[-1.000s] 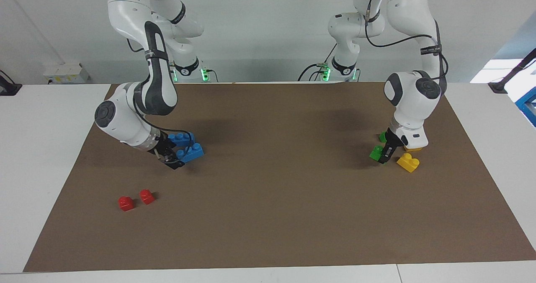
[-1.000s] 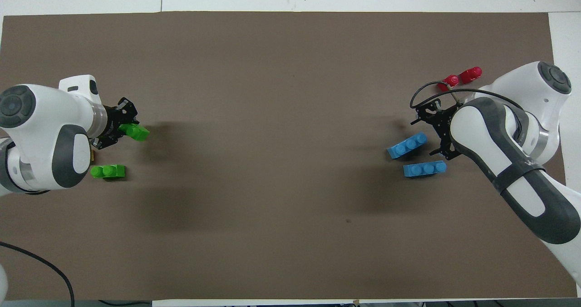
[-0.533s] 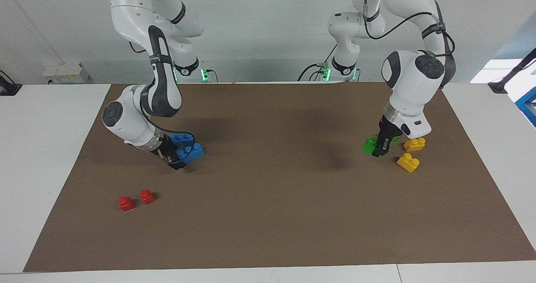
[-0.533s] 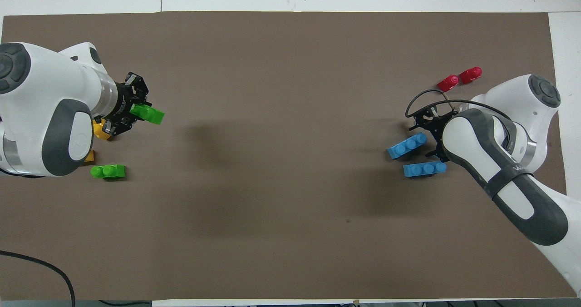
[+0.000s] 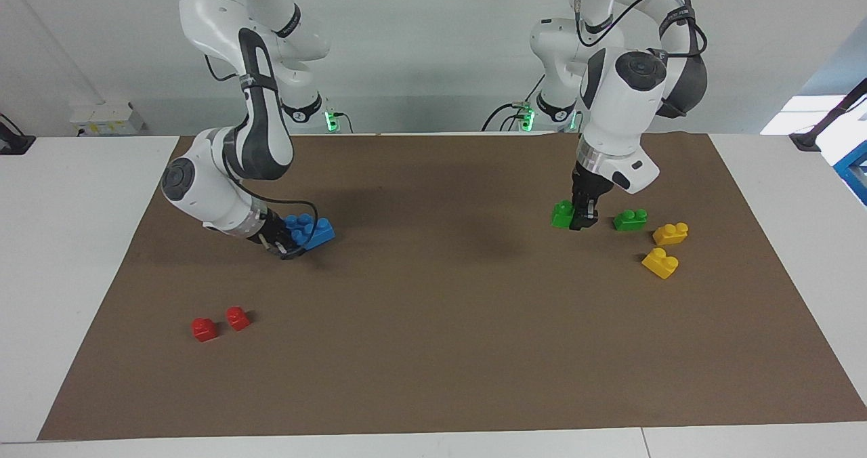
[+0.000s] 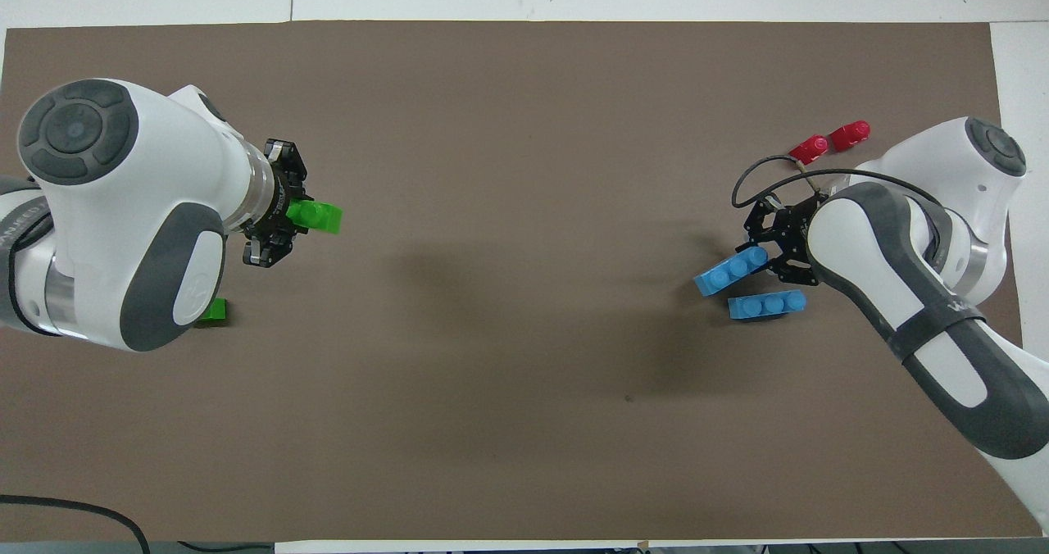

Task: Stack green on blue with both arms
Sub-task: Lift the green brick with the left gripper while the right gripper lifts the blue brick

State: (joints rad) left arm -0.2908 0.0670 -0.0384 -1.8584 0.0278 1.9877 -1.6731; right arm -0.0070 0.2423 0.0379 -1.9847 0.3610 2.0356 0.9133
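The green brick [image 5: 562, 213] [image 6: 315, 216] is up in the air over the brown mat [image 5: 447, 349], pinched in the left gripper [image 5: 582, 219] [image 6: 277, 224]. A second green brick [image 5: 630, 219] and two yellow bricks [image 5: 665, 246] lie on the mat near it. At the right arm's end, the right gripper [image 5: 288, 246] [image 6: 774, 251] squeezes one end of the blue brick [image 5: 315, 232] [image 6: 729, 269], tilted, just beside a second blue brick [image 6: 766, 304]. Two red bricks [image 5: 220, 322] sit farther from the robots

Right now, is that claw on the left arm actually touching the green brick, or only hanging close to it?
Touching. In the facing view the left end effector is clamped on the green brick, lifted above the brown mat.
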